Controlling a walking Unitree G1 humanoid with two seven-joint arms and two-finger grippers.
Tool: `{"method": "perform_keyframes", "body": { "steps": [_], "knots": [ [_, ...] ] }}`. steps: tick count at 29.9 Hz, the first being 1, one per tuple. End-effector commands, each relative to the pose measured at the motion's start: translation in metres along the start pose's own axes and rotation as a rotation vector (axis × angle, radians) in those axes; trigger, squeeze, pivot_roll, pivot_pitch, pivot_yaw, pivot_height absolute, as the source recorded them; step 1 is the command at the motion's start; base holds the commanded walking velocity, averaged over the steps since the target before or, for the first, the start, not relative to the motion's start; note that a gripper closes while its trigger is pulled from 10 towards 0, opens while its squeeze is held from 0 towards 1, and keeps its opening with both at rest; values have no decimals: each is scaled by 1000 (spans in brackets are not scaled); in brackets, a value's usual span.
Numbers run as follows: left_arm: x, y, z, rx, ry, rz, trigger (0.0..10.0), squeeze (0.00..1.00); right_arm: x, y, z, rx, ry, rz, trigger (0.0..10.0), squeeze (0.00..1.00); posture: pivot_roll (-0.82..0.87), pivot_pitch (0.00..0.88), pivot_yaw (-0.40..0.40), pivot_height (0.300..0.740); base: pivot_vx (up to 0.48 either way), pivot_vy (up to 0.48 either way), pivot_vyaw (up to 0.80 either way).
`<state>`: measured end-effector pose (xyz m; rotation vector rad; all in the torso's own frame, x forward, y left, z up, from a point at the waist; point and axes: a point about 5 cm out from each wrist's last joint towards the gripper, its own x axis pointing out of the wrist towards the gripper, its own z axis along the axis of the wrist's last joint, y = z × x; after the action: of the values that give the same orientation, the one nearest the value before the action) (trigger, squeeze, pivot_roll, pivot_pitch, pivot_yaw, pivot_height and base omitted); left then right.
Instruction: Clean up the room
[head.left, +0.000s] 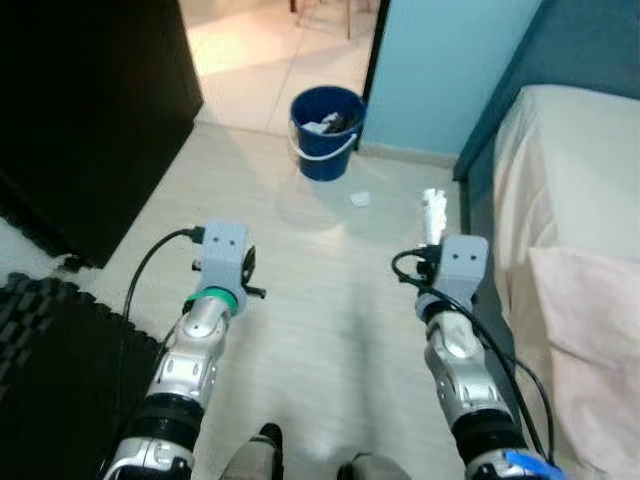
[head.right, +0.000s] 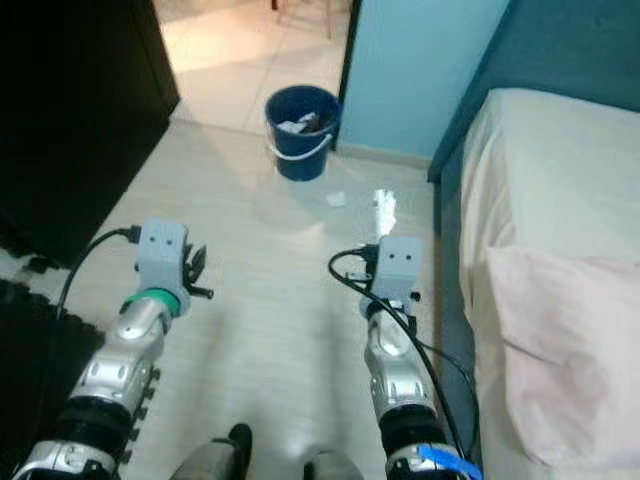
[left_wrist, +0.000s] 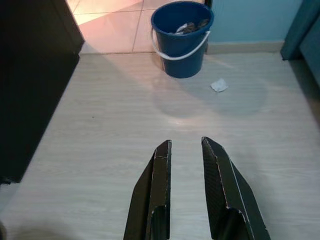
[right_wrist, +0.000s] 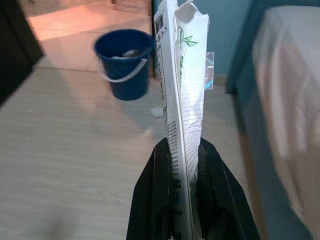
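Right hand (right_wrist: 186, 165) gripping flattened white carton (right_wrist: 183, 80), left hand (left_wrist: 186, 150) narrowly parted, bucket (head.left: 326, 132) contents unclear

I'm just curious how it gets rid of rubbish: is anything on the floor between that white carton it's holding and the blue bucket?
Nothing big. The right gripper is shut on the flattened carton, and bare floor runs ahead to the blue bucket. One small white scrap lies just before the bucket; it looks too flat to block the way.
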<state>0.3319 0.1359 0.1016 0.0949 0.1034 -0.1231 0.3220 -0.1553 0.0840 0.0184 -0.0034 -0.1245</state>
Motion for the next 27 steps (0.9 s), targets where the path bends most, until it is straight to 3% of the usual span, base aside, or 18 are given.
{"method": "perform_keyframes", "body": {
  "steps": [1,27],
  "knots": [
    [-3,1,-8,5,31,-1,10000,0,-3,0,-7,5,32,-4,10000,0,66,116,29,740,379,0,0],
    [-1,6,-6,-30,27,36,10000,0,-3,1,-9,13,38,-9,10000,0,68,117,40,740,402,0,0]
  ]
}}
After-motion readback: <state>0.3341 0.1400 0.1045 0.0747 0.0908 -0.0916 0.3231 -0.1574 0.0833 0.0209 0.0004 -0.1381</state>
